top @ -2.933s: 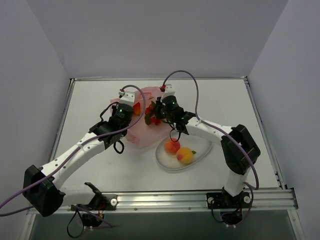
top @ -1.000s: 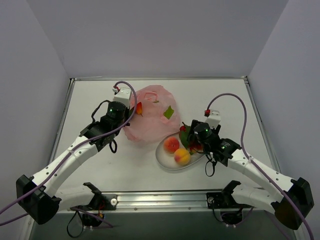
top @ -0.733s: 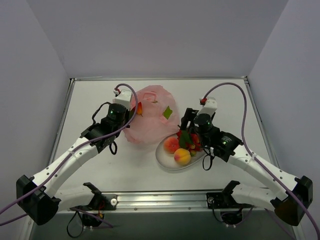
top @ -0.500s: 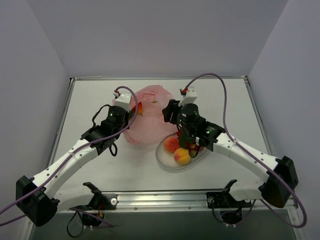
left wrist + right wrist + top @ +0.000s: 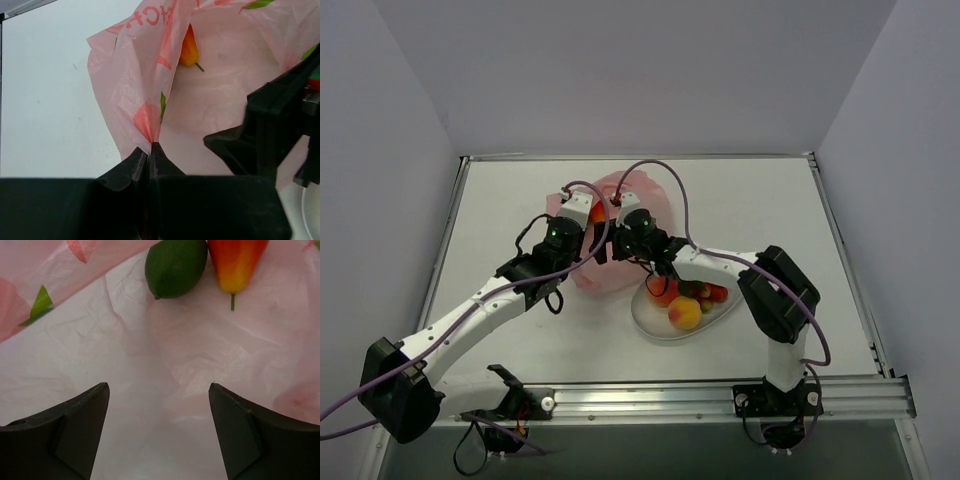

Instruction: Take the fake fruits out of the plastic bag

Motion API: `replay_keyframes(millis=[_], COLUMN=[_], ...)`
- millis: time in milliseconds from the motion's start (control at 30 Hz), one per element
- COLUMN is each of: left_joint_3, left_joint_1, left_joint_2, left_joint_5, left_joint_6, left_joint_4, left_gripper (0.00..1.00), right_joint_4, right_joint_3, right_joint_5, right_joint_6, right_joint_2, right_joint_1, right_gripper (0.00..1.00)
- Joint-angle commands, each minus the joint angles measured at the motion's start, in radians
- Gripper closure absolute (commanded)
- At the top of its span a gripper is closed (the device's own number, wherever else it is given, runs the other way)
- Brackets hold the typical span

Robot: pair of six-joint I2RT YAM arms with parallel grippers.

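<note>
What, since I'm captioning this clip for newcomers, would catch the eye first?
The pink plastic bag mid-table stands out, its edge pinched by the left end effector while the right end effector sits open inside it. Deep in the bag lie a green fruit and an orange-red fruit, side by side. Beside the bag, nearer the arms, a white plate holds several bright fruits.

The plastic bag is thin, crinkly, translucent; the fake fruits smooth, glossy.
</note>
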Motion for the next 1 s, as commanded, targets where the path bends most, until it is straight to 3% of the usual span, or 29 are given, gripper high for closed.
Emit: replay_keyframes(millis=[0, 67, 167, 333, 500, 733, 967], left_joint_3=[-0.005, -0.016, -0.025, -0.027, -0.015, 0.054, 0.137], left_joint_1=[-0.004, -0.004, -0.004, -0.007, -0.013, -0.045, -0.1], left_joint_2=[0.014, 0.017, 0.021, 0.04, 0.038, 0.052, 0.092], left_joint_5=[-0.017, -0.008, 0.034, 0.052, 0.092, 0.13, 0.166], left_joint_6=[0.032, 0.033, 0.03, 0.02, 0.001, -0.023, -0.037], left_joint_4=[0.07, 0.088, 0.096, 0.092, 0.076, 0.017, -0.04], left_gripper=[0.98, 0.98, 0.98, 0.98, 0.98, 0.98, 0.98], right_joint_4=[0.094, 0.098, 0.106, 0.178, 0.218, 0.281, 0.299], right_joint_3=[0.108, 0.142, 0.205, 0.262, 0.305, 0.348, 0.434], right_joint_5=[-0.05, -0.048, -0.064, -0.107, -0.033, 0.03, -0.007], right_joint_6=[-0.03, -0.03, -0.022, 0.014, 0.047, 0.085, 0.122], right_joint_2=[0.059, 0.099, 0.182, 0.267, 0.328, 0.399, 0.46], right_joint_1=[0.005, -0.001, -0.013, -0.025, -0.027, -0.041, -0.047], right_gripper=[0.23, 0.15, 0.11, 0.1, 0.1, 0.1, 0.1])
